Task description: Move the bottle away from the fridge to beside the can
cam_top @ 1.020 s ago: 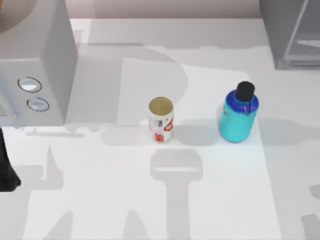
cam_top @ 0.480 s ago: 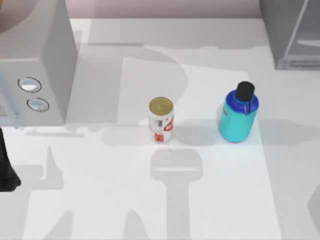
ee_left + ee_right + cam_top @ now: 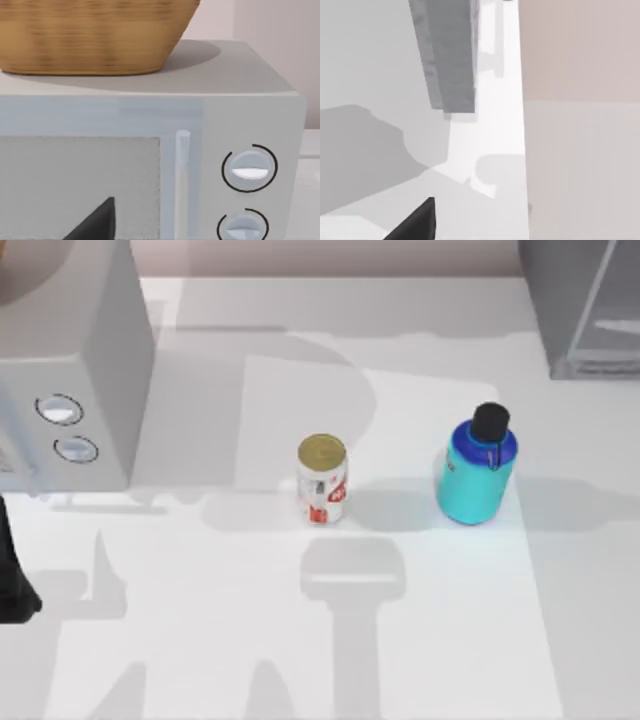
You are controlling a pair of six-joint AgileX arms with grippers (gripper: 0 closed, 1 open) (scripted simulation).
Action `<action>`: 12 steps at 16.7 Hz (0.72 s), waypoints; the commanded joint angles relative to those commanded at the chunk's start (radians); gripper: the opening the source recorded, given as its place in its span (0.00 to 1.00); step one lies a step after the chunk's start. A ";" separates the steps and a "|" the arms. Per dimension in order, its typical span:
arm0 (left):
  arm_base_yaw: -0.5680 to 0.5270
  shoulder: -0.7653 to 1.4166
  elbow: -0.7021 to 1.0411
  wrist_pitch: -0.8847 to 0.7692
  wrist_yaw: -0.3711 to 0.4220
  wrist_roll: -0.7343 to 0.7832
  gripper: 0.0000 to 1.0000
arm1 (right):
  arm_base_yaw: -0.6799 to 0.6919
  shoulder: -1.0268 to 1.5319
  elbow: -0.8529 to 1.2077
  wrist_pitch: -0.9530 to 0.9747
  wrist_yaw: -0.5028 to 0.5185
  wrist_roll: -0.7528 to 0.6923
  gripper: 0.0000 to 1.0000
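The cyan bottle (image 3: 477, 472), with its dark blue shoulder and black cap, stands upright right of the table's middle. It is well in front of the grey fridge (image 3: 585, 305) at the back right corner. The white can (image 3: 322, 480), red-marked and gold-topped, stands upright to the bottle's left with a clear gap between them. Neither gripper is near them. My left arm (image 3: 10, 585) is a dark shape at the table's left edge. A dark corner of my left gripper (image 3: 95, 224) faces the dialled box. A dark corner of my right gripper (image 3: 415, 222) hangs over the table near a grey cabinet side (image 3: 447, 55).
A grey box with two round dials (image 3: 70, 370) fills the back left. It carries a wicker basket (image 3: 90, 35) on top. Open white tabletop (image 3: 320, 640) lies in front of the can and bottle.
The arm shadows at the table's right edge have slid out of the top view. Bottle, can and left arm have not moved.
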 joint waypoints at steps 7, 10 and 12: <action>0.000 0.000 0.000 0.000 0.000 0.000 1.00 | -0.007 0.010 0.000 0.004 -0.005 -0.009 1.00; 0.000 0.000 0.000 0.000 0.000 0.000 1.00 | 0.037 0.015 -0.003 0.062 0.001 0.055 1.00; 0.000 0.000 0.000 0.000 0.000 0.000 1.00 | 0.101 0.021 -0.005 0.146 0.014 0.151 1.00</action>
